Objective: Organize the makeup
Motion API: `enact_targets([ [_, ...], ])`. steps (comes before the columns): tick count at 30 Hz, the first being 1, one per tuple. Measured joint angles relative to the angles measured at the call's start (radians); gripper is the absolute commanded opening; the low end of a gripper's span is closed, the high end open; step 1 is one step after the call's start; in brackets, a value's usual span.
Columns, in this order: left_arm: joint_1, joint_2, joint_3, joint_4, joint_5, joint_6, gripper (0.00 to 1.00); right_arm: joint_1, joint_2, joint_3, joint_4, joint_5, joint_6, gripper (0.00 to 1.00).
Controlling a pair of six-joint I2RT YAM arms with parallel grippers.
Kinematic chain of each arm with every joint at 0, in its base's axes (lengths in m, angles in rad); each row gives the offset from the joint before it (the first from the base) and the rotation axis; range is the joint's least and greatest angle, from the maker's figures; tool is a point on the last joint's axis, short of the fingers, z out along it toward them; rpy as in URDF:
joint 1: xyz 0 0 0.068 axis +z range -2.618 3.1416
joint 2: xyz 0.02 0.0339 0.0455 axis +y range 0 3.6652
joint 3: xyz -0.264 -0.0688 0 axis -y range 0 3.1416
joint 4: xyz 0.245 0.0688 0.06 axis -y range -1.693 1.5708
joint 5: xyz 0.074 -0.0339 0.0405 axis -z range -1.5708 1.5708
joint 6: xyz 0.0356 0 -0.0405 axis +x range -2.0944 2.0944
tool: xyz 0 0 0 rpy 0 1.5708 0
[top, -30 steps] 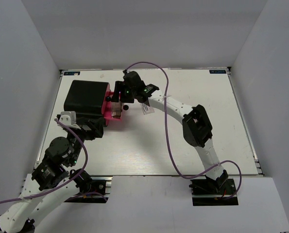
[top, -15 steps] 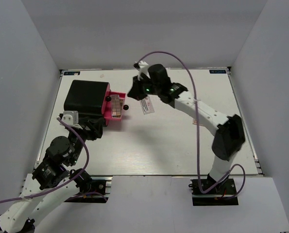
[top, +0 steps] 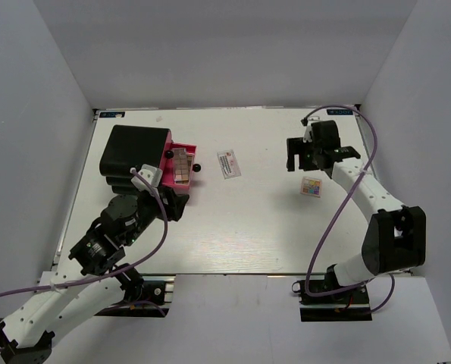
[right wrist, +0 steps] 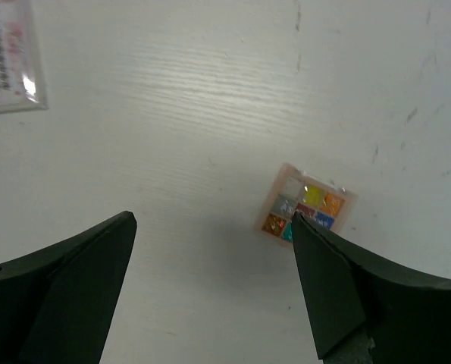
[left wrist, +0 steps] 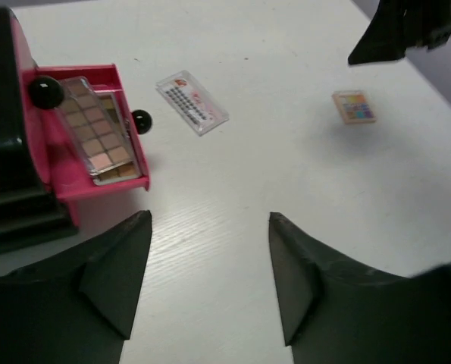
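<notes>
Black right tool (right wrist: pixel 212 220), spread empty, overlaps square palette (right wrist: pixel 310 206); left tool (left wrist: pixel 208 220) gapes empty.

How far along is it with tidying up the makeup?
Done: the brown eyeshadow palettes lie in the pink drawer of the black case. In hand: nothing. The right gripper hangs open over the small multicoloured palette, and the left gripper is open and empty. Left: that palette and the white-pink packet lie loose on the table.
</notes>
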Motion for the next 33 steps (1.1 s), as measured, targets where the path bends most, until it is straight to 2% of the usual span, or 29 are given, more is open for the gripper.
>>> enact_targets([
  [3,0.0,0.0,0.001,-0.002,0.021,-0.003,0.81,-0.006,-0.021,-0.053,-0.026,0.085,0.019,0.89],
  [10,0.0,-0.003,0.002,-0.001,0.053,-0.004,0.82,-0.026,0.058,-0.065,-0.051,0.245,0.088,0.89],
  [15,0.0,-0.007,0.002,-0.001,0.063,-0.004,0.82,-0.049,0.102,-0.082,-0.059,0.293,0.128,0.89],
  [24,0.0,-0.007,0.002,-0.001,0.068,-0.004,0.82,-0.11,0.219,-0.082,-0.057,0.278,0.175,0.89],
  [33,0.0,-0.006,0.002,-0.001,0.068,-0.004,0.82,-0.155,0.274,-0.067,-0.04,0.17,0.198,0.89],
])
